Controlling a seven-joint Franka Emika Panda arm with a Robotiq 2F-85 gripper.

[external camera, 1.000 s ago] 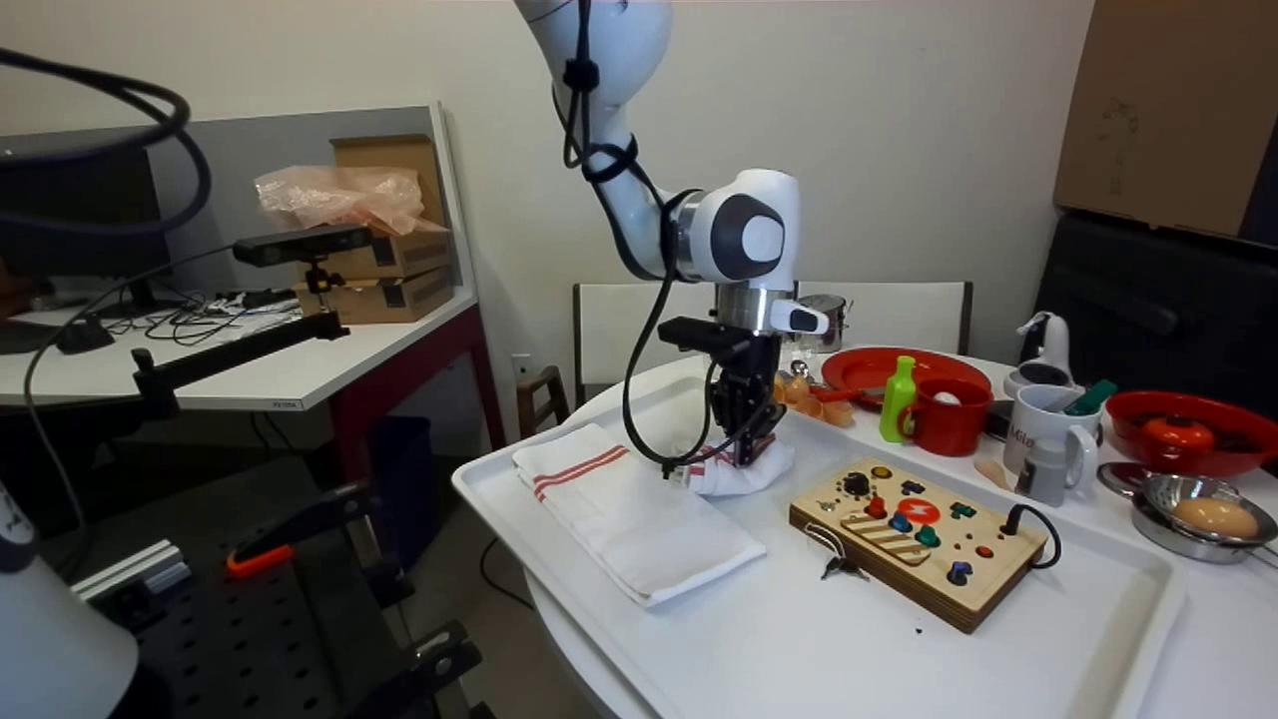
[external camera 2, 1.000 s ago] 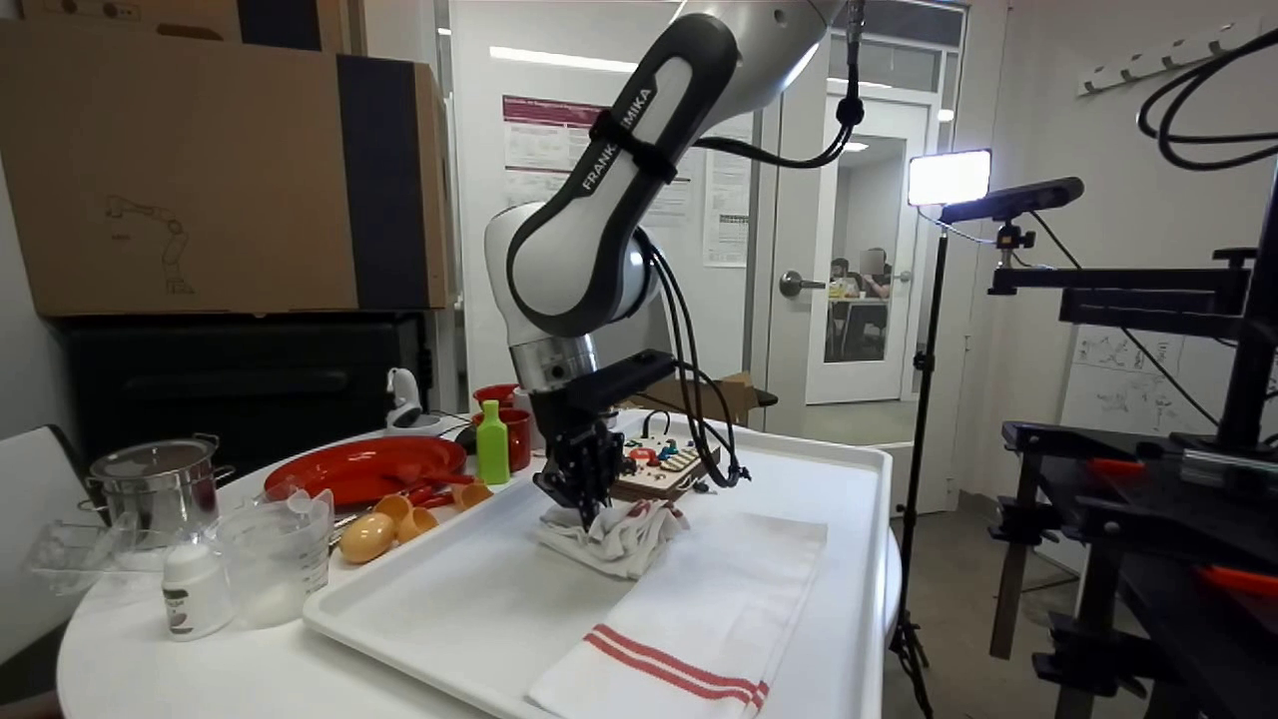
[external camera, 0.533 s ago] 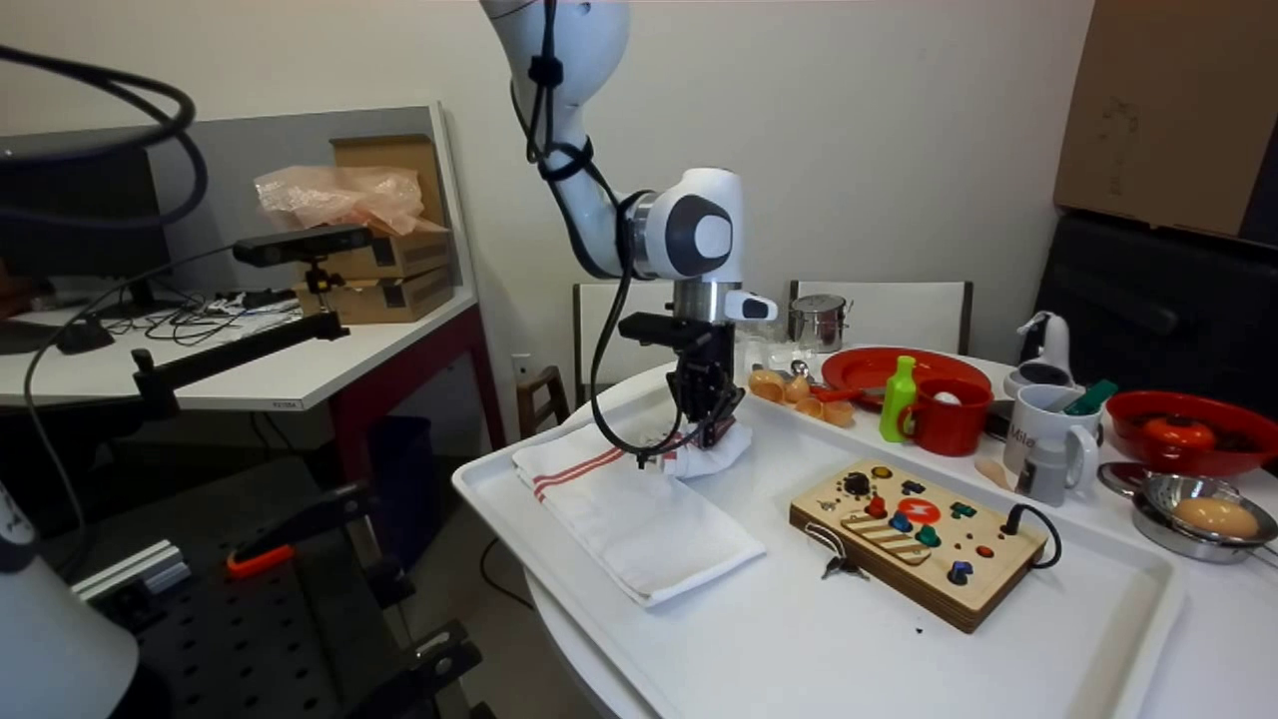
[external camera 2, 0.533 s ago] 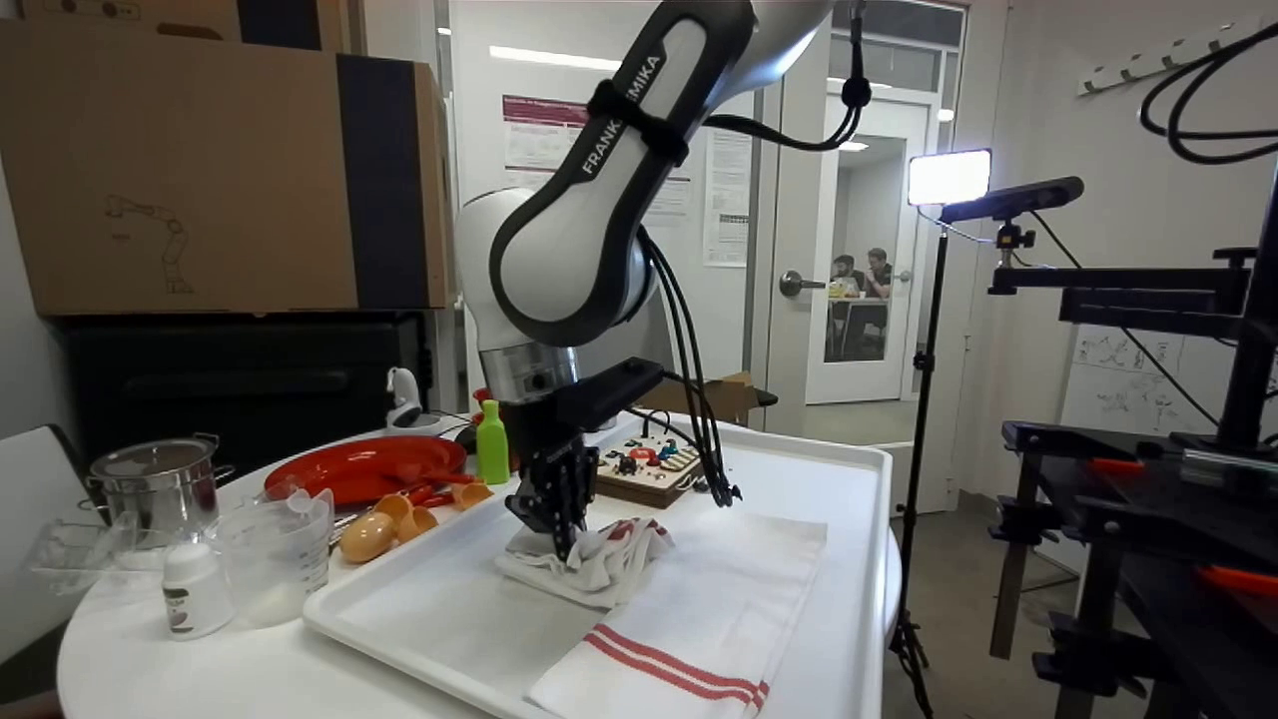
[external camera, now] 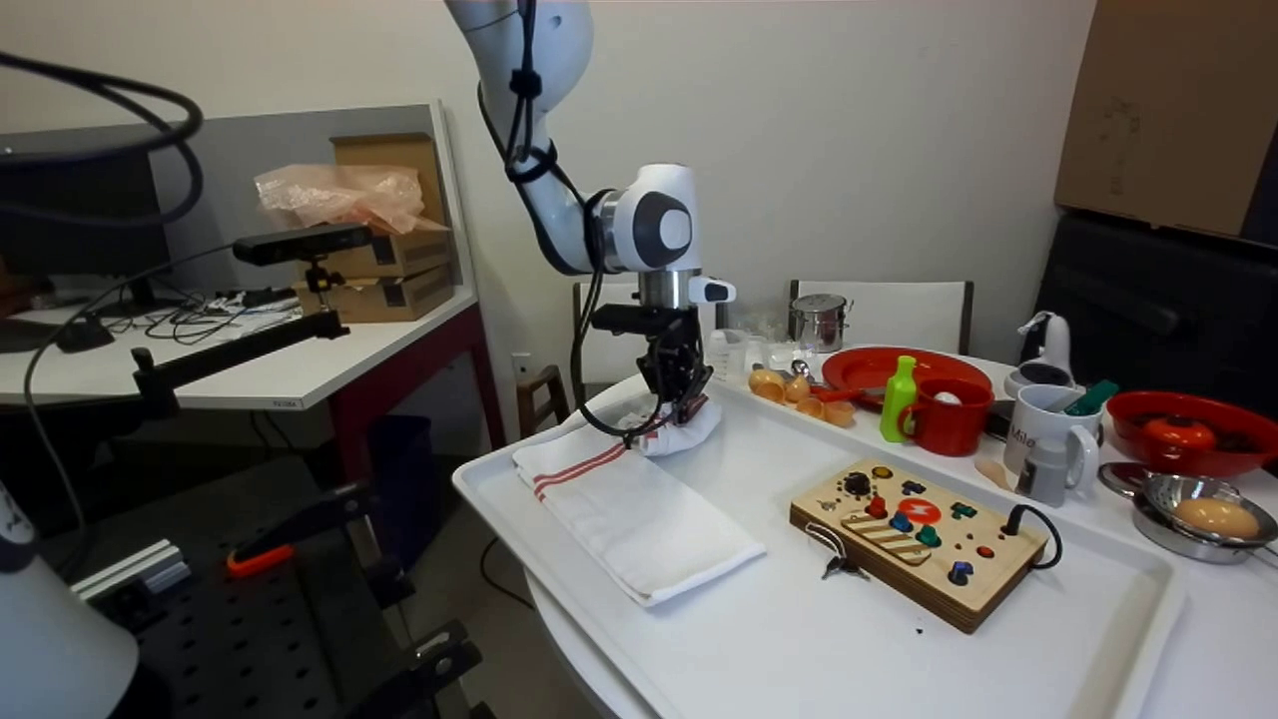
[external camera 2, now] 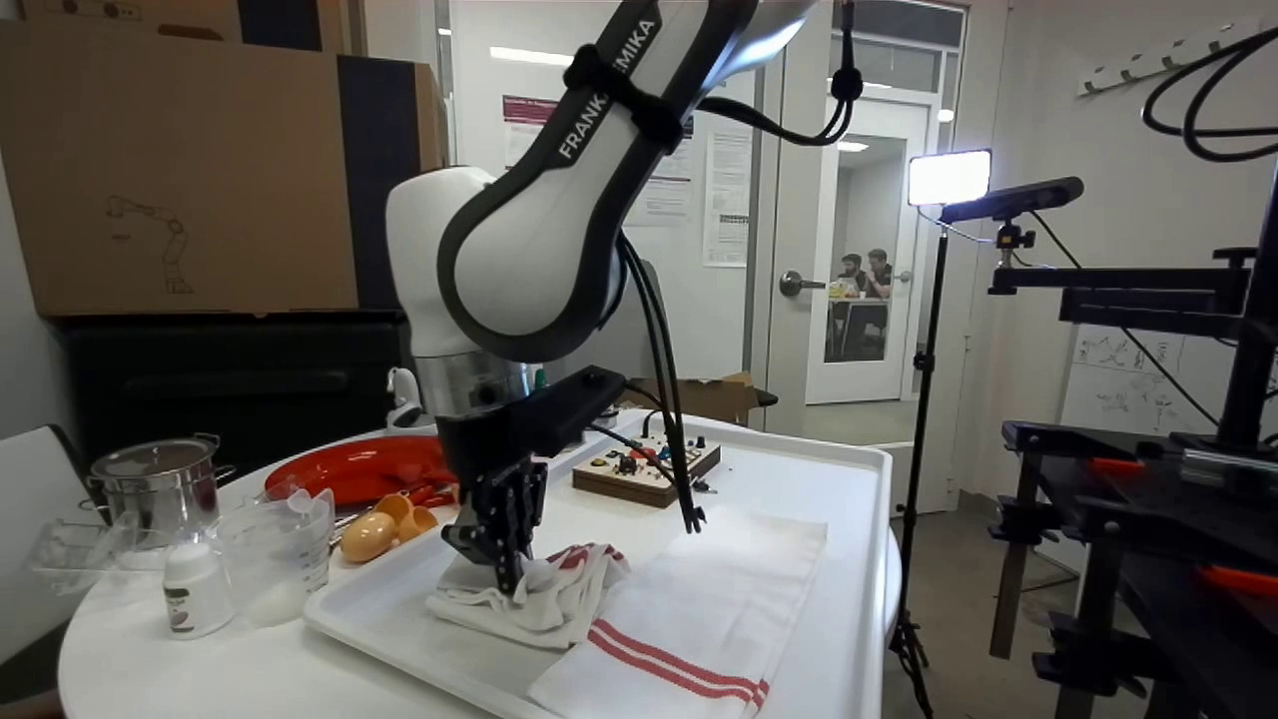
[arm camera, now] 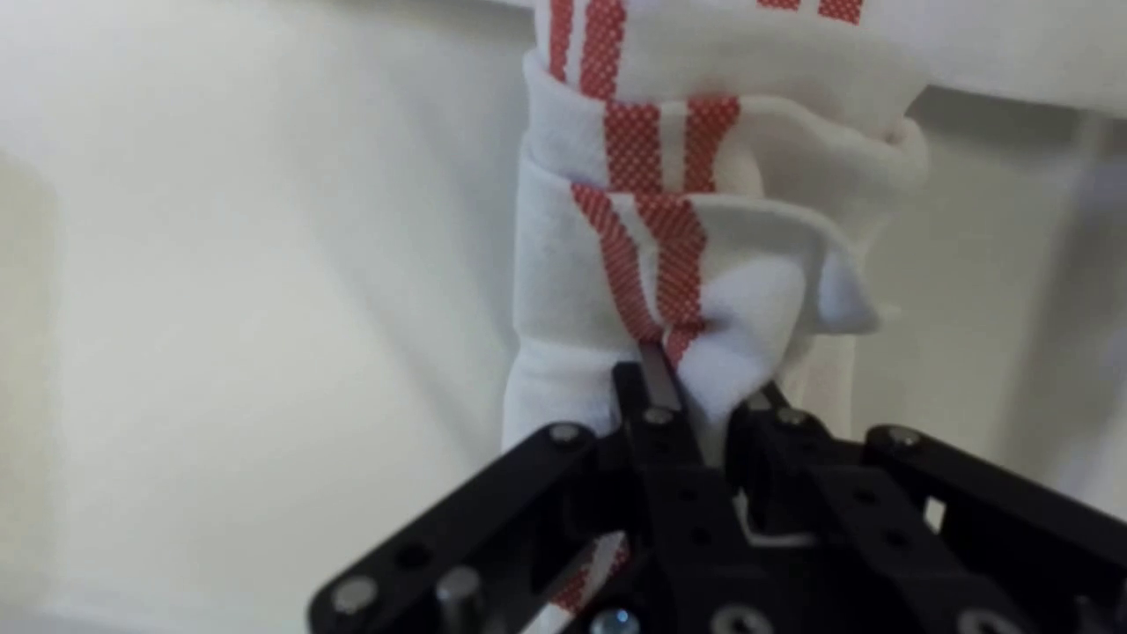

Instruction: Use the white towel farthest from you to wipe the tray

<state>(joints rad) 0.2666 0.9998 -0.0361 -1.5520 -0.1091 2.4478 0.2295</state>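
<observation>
Jaws: pinching a bunched, red-striped fold of the white towel [arm camera: 563,282] between black fingers [arm camera: 673,467], low over the tray [external camera: 789,639].
Desk [external camera: 329,364]: standing left of the tray in an exterior view, well apart from it, bearing cardboard boxes [external camera: 424,290].
Larger towel [external camera: 649,529]: lying smooth and flat on the tray's left part, striped red near one end.
White towel: resting rumpled on the tray near its far left end, meeting the larger towel's edge.
Gripper [arm camera: 709,401]: pointing down at the tray in both exterior views, sunk fingertips-first into the cloth.
Measuring cup [external camera 2: 285,559]: clear, off the tray, just outside its rim on the round table [external camera 2: 130,659].
Brown eggshells [external camera: 769,387]: scattered off the tray, just beside its far rim.
Metal pot [external camera: 819,325]: standing beyond the tray, farther from it than the eggshells.
Keys [external camera: 844,566]: lying on the tray, next to a wooden board [external camera: 954,529] set with coloured knobs.
Green bottle [external camera: 898,407]: upright off the tray, near its far rim.
Wooden board: lying on the tray right of both towels, joined to a black cable [external camera: 1053,544].
Red mug [external camera: 954,424]: upright beyond the tray's far rim, holding something white.
White mug [external camera: 1043,424]: upright beyond the same rim, nearer the tray's right end.
Steel bowl [external camera: 1183,542]: beyond the tray's far rim, holding a brown egg [external camera: 1216,517].
</observation>
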